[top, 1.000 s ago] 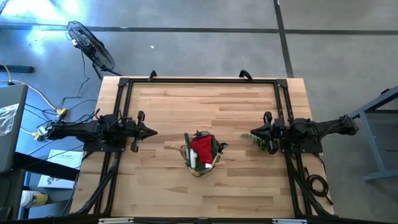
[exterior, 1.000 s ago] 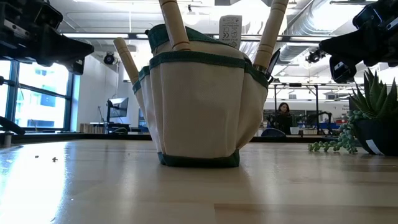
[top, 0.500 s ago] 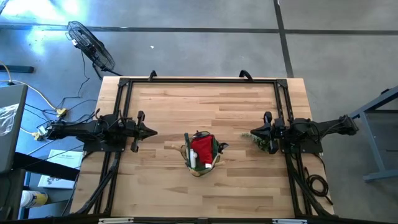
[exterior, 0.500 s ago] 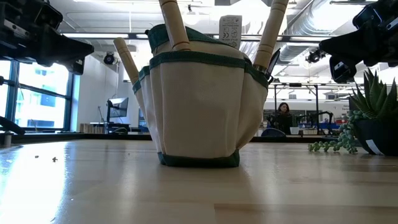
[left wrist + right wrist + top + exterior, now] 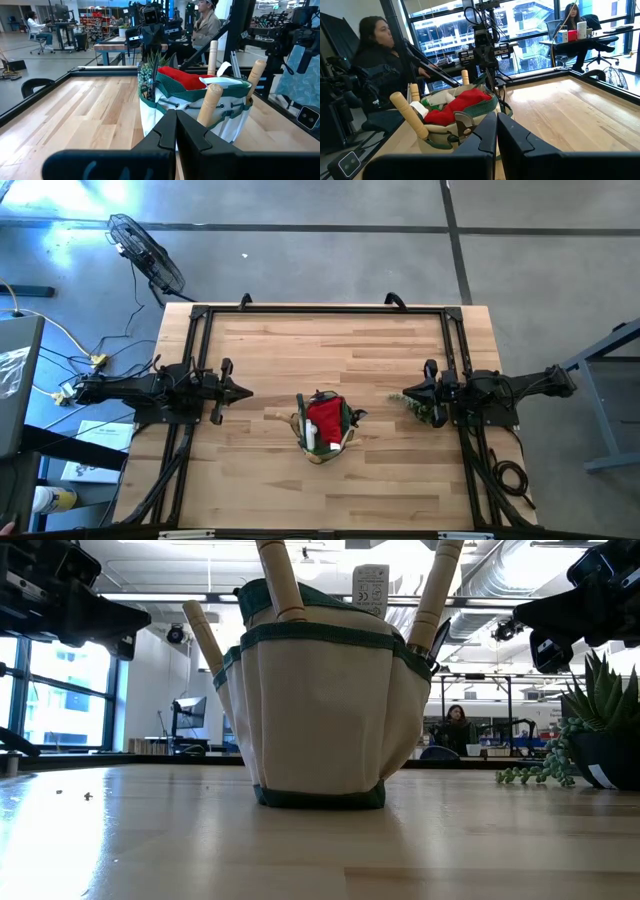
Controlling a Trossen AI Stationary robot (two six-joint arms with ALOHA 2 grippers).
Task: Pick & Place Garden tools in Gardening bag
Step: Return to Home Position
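Homing: tools [image 5: 279, 580] fill the bag [image 5: 320, 710]; my left fingers [image 5: 162, 137] and right fingers [image 5: 485, 135] hang clenched, empty, either side. Next: just park.

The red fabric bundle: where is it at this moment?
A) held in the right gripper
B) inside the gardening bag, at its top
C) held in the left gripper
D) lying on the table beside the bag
B: the red fabric bundle lies within the rim of the gardening bag, while the left gripper and the right gripper are shut, empty, and well apart from it on either side.
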